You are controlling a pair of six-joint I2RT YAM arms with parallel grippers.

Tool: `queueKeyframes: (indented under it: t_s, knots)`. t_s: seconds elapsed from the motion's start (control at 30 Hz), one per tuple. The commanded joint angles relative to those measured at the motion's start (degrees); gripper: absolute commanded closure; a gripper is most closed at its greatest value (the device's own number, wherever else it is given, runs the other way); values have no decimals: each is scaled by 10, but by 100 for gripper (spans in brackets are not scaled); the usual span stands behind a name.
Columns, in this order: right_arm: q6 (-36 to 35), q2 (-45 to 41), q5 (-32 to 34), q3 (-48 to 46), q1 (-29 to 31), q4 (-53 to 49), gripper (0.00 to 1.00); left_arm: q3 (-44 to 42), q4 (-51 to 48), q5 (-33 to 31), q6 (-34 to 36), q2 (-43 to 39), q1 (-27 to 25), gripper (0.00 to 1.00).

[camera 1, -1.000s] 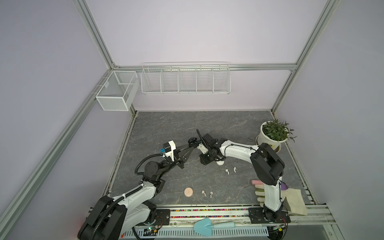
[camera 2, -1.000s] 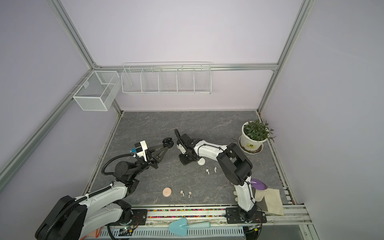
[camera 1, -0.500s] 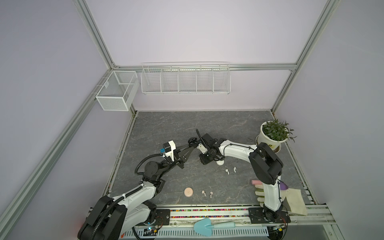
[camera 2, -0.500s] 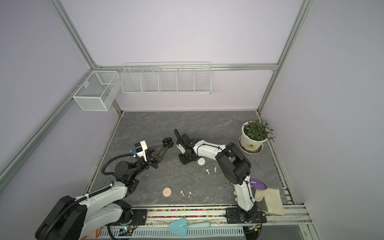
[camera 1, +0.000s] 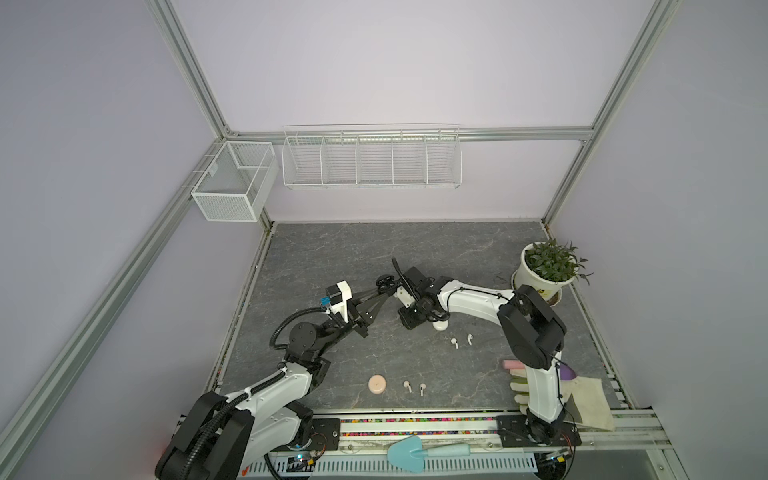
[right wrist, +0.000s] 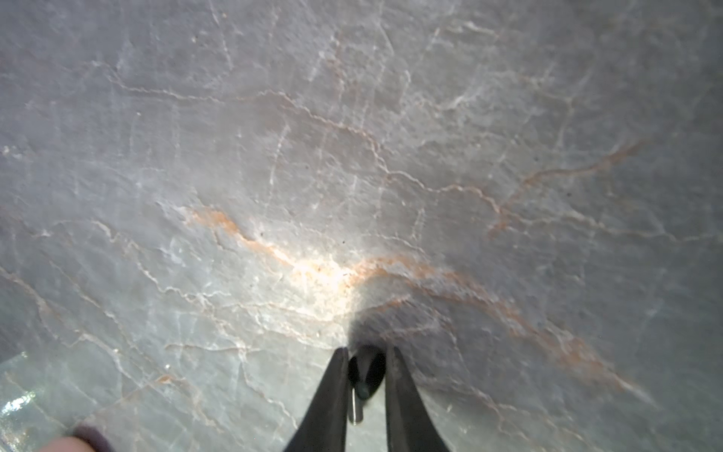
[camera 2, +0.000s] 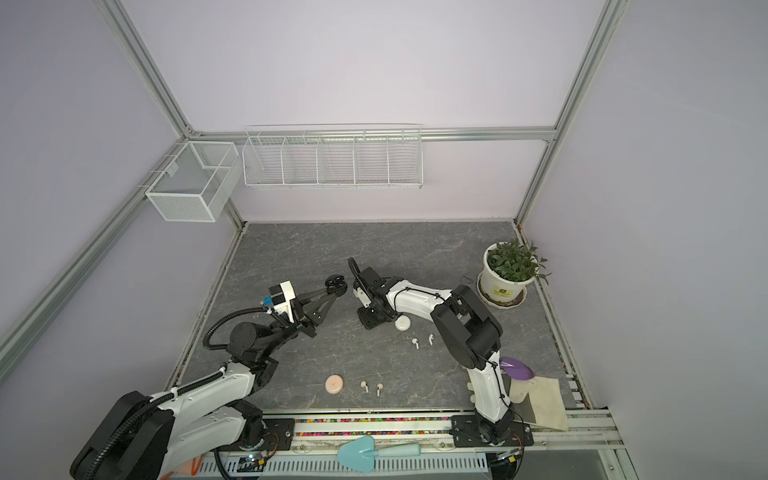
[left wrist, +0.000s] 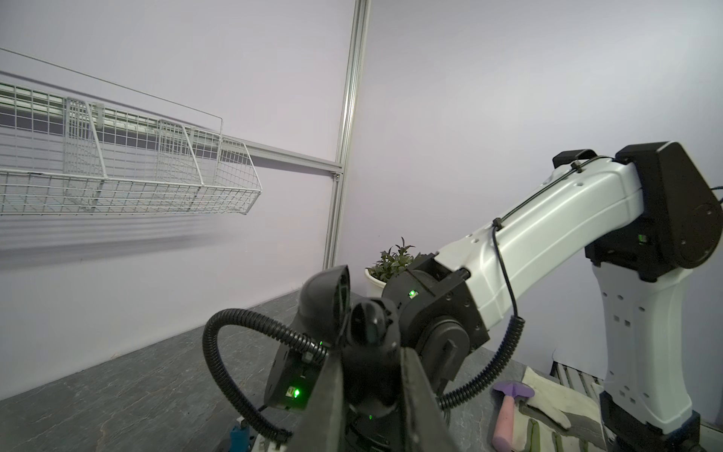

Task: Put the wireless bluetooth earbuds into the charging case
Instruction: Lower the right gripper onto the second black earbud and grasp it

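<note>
Showing both top views: the left gripper (camera 1: 386, 290) reaches over the middle of the worktop (camera 1: 415, 245), jaws closed tight on the black charging case (camera 1: 384, 282), whose lid stands open. The right arm (camera 1: 469, 299) comes in from the right and ends just beside that case; its jaws cannot be made out from above. A white case (camera 1: 440, 325) lies on the worktop close against the right arm's wrist. 2 white earbuds (camera 1: 454, 343) lie near it, side by side but apart. Nearer the front rail lies a pink case (camera 1: 377, 384), with 2 pink earbuds (camera 1: 407, 386) just to its right. A potted plant (camera 1: 548, 266) stands at the right edge.

Left wrist view: both jaws press against the sides of the black charging case, seen end-on. Its open lid (left wrist: 324, 301) is tilted back to one side. The right arm fills the space directly behind the case, and a wire shelf (left wrist: 117, 176) hangs on the far wall.

Right wrist view: the right gripper (right wrist: 365, 352) points at the grey veined worktop. Its jaws are drawn nearly together, with 1 black earbud (right wrist: 367, 371) pinched between them, stem toward the camera. The picture is soft, so finer detail of the contact cannot be told.
</note>
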Motion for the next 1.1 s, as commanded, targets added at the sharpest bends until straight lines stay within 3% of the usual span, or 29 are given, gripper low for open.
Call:
queueKeyframes:
  t_s: [0.0, 0.5, 1.07]
  knots:
    - [1, -5, 0, -3, 2, -4, 80, -7, 7, -7, 1, -9, -1, 100]
    - [23, -49, -19, -33, -7, 26, 80, -4, 2, -8, -10, -13, -1, 100]
    - [44, -164, -29, -79, -32, 74, 80, 8, 9, -15, -52, -21, -1, 100]
